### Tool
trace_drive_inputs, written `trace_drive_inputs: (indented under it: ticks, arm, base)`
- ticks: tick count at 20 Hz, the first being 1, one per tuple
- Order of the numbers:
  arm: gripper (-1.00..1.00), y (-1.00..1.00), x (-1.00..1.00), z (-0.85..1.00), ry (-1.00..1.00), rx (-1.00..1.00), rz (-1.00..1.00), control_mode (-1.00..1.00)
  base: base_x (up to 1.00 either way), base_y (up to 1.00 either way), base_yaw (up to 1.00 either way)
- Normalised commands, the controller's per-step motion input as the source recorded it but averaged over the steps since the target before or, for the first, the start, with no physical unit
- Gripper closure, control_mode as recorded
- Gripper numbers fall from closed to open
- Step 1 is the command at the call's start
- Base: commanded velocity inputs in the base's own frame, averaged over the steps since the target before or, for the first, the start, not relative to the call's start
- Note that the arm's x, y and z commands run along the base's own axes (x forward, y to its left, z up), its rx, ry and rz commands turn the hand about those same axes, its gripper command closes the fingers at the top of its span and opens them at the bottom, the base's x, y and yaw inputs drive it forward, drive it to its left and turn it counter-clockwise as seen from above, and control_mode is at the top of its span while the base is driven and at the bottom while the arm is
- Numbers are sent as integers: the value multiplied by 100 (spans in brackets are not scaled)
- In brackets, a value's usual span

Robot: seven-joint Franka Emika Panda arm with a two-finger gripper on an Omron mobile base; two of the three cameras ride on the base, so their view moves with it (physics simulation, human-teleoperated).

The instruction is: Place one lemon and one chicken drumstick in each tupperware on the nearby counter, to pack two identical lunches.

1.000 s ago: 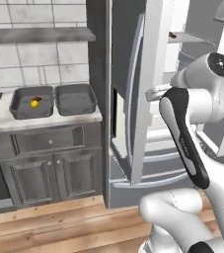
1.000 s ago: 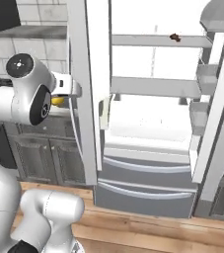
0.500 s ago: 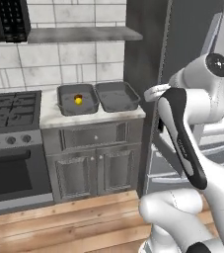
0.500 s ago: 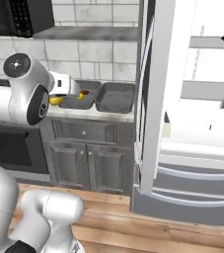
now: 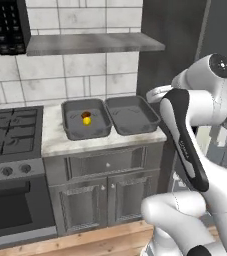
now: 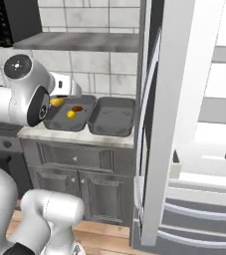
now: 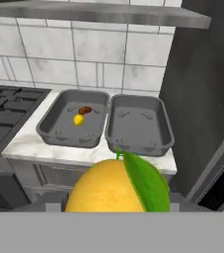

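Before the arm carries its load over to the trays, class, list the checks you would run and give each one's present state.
1. Lemon held in the gripper: ok, it sits close at the bottom of the hand view.
2. Right tupperware has room: ok, nothing in it.
3. Left tupperware already packed: ok, it holds a lemon and a chicken drumstick.
4. Way to the trays unobstructed: ok, counter is bare around them.
5. Grip firmness: cannot tell.
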Motion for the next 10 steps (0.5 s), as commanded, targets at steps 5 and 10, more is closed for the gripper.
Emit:
trace_drive_inputs:
  ticks: [5,10]
  arm:
    - [100,0,0,0,0,0,0,100]
    - [100,0,0,0,0,0,0,100]
  base:
    - [91,0,0]
    - [61,0,-2]
